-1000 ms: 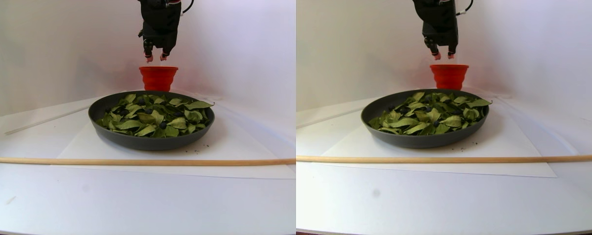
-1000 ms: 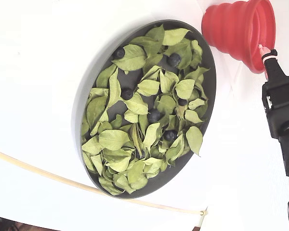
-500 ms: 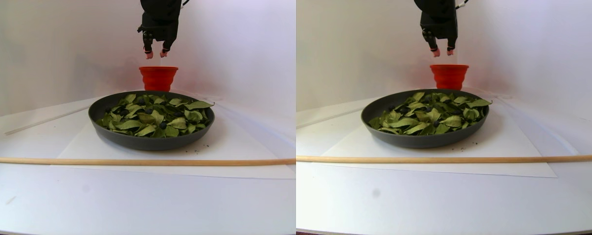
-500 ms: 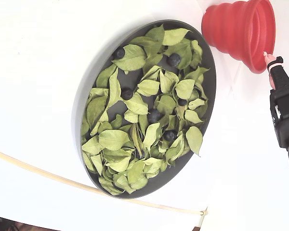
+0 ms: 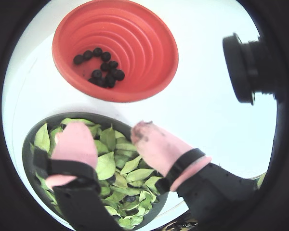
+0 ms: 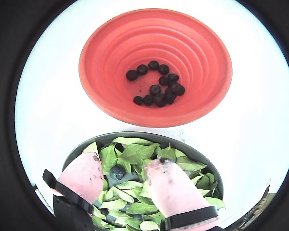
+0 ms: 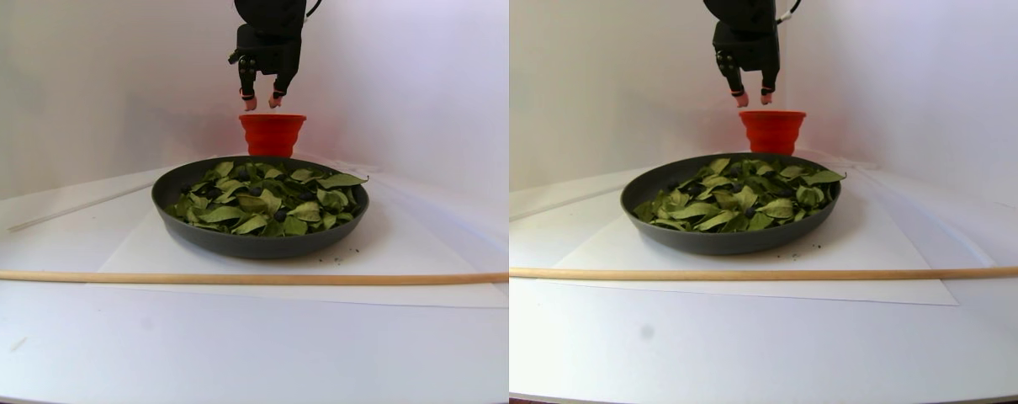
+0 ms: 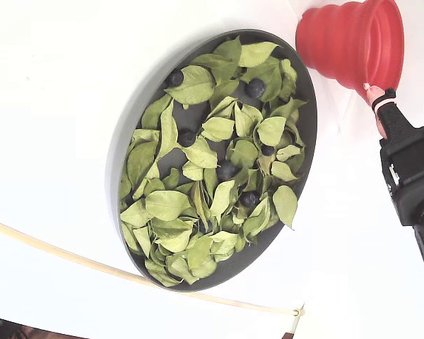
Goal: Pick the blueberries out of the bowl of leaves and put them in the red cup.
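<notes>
Now the empty, spread black gripper (image 6: 123, 180) still hung above the ribbed red cup's rim, beyond the dark bowl's (image 8: 127, 134) far edge, with matte blueberries (image 6: 156, 89) inside the cup; more berries waited among dry green leaves (image 8: 198, 191).

A: Colours by the bowl (image 8: 127, 134)?
B: It's dark grey, the leaves (image 8: 198, 191) pale green, the blueberries (image 6: 156, 86) blue-black; behind it a bright red cup (image 6: 135, 43), ribbed. White table (image 8: 49, 85).
</notes>
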### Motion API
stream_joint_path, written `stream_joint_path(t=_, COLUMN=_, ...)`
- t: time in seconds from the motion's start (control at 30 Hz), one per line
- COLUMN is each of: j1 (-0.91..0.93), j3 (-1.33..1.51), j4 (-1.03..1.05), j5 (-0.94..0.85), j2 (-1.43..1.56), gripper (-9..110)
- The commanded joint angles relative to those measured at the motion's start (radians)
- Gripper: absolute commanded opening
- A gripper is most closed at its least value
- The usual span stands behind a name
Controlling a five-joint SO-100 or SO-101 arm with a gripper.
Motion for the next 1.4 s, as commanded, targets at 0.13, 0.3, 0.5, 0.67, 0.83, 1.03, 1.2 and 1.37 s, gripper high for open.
stream_joint_path(t=0.13, j1=-0.025, j3=0.002, j4=0.021, j5=-0.012, j2=0.17, gripper=16)
stream_joint_path(t=0.3, j1=-0.035, j3=0.025, j4=0.023, j5=-0.017, j2=0.183, gripper=16)
stream_joint_path(t=0.5, j1=-0.046, j3=0.051, j4=0.058, j5=-0.021, j2=0.201, gripper=16)
stream_joint_path(t=0.67, j1=-0.057, j3=0.081, j4=0.083, j5=-0.026, j2=0.219, gripper=16)
stream_joint_path(t=0.83, j1=-0.066, j3=0.098, j4=0.109, j5=-0.023, j2=0.23, gripper=16)
stream_joint_path(t=1.03, j1=-0.072, j3=0.126, j4=0.127, j5=-0.028, j2=0.242, gripper=16)
stream_joint_path(t=1.2, j1=-0.075, j3=0.14, j4=0.129, j5=-0.037, j2=0.239, gripper=16)
stream_joint_path(t=1.37, j1=-0.072, j3=0.153, j4=0.115, j5=-0.04, j2=0.225, gripper=16)
